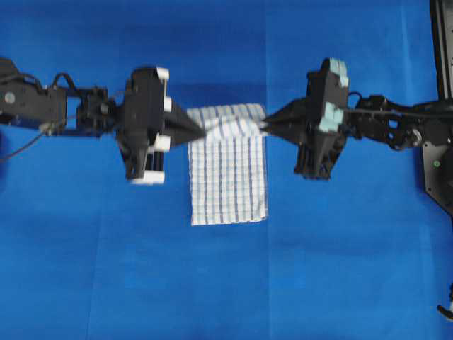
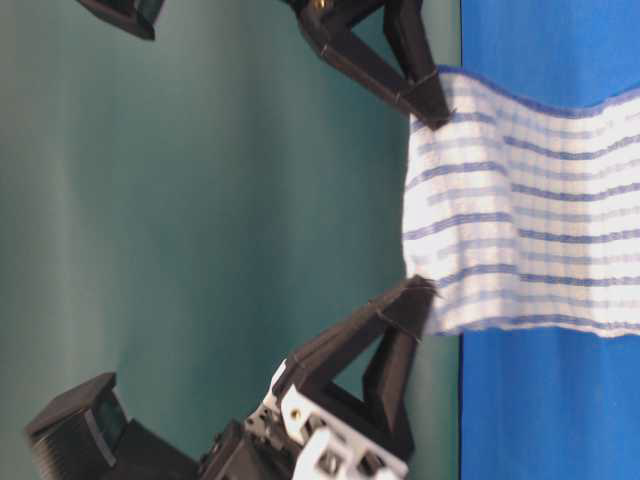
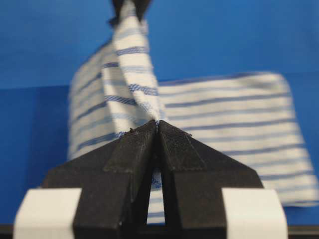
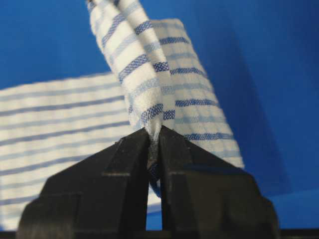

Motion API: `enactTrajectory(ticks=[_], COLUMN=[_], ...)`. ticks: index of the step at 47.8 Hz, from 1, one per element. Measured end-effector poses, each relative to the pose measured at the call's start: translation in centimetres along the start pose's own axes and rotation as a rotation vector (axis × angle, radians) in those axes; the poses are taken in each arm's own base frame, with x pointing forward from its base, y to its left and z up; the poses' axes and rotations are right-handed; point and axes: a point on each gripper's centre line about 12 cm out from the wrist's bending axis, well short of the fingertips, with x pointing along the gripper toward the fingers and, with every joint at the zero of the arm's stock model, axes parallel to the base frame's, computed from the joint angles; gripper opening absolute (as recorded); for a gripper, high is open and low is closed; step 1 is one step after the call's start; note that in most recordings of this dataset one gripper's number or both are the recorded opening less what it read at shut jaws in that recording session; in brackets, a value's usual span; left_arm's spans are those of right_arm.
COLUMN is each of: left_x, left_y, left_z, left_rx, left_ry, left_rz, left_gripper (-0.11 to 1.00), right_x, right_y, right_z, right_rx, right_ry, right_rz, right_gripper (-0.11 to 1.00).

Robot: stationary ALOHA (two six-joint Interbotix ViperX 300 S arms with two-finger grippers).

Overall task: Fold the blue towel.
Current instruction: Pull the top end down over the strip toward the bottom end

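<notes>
Blk arms [image 1: 42, 106] w/ cables, blk pincer fingers [image 3: 134, 164], white tape.

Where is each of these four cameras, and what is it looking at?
Overhead: looks straight down on the blue towel; both arms show, left pincer, right pincer.
Table-level: low, sideways picture; both pincers hold the towel's raised edge.
Left wrist: behind its own shut pincer.
Right wrist: behind its own shut pincer.
All share the towel.

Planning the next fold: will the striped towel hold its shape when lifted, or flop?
Probably floppy: the towel sags between the left gripper and right gripper. Likely light, since pinched edges carry it. The woven cloth seems unlikely to slip.
</notes>
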Motion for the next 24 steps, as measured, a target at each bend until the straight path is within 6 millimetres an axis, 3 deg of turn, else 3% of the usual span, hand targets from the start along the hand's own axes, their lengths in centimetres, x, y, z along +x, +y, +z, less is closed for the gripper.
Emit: enactTrajectory(ticks=[11, 24], left_x=[0.3, 1.2], left_y=[-4.2, -5.4], left_z=[0.0, -1.2], left_rx=[-0.016, -0.042], left_ry=[0.005, 0.047], left_rz=[-0.095, -0.118], left_gripper=[0.01, 0.01], right_x=[-0.3, 1.0], right_y=[3.0, 4.3], right_z=[-1.0, -2.9], right_rx=[0.013, 0.036], right_ry=[0.009, 0.072], right_rz=[0.057, 0.054], right_gripper=[-0.01, -0.01])
